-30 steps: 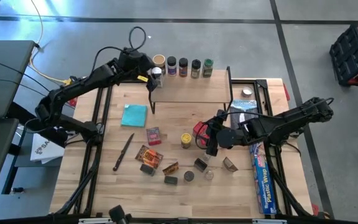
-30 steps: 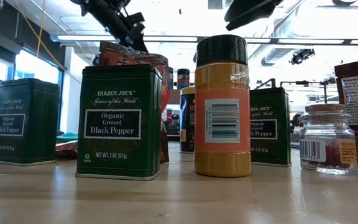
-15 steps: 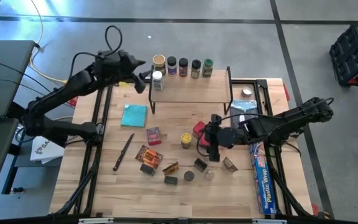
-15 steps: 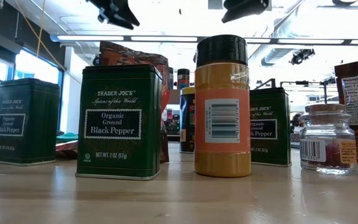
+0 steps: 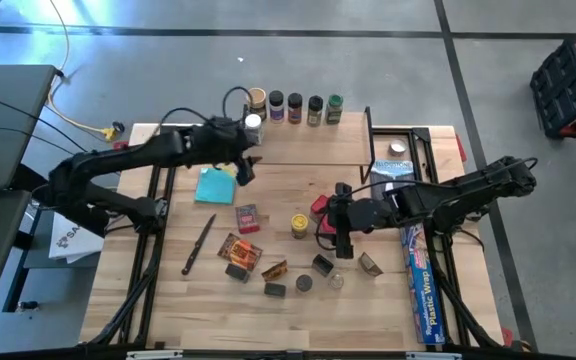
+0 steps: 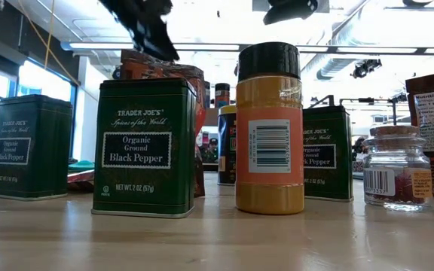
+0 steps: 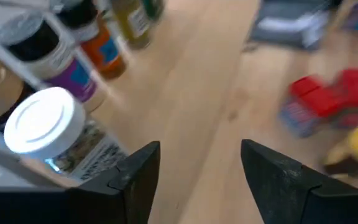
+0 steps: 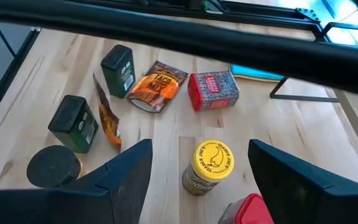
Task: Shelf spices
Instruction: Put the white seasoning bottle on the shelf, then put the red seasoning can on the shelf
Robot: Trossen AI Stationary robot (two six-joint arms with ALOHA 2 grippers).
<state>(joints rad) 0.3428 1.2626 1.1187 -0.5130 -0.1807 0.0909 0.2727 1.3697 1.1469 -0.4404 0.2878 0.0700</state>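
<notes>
Nearest the low camera, on the worktop, you have three green pepper tins [image 6: 145, 147], one orange jar with a black lid [image 6: 269, 128] and one small glass jar [image 6: 396, 167].

Further back, just right of centre in the overhead frame, your right tool [image 5: 340, 240] hangs with its fingers spread wide and nothing in them. It is just beside the one yellow-lidded jar [image 5: 299, 224], which looks like the next pick. Centre the fingers over that lid and drop straight down. Close low on the body, and watch the red-capped container [image 5: 323, 208] close beside it.

Left of centre, your left tool [image 5: 246, 172] is also parted and empty. It sits by the one teal cloth [image 5: 213, 186], at the front left corner of the shelf [image 5: 308, 145].

The shelf sits upper centre and carries six jars. Five are in a row along its far edge [image 5: 295, 103], and one white-lidded jar [image 5: 253, 123] is at the left end. Set the next jar in the bare space in front of that row.
</notes>
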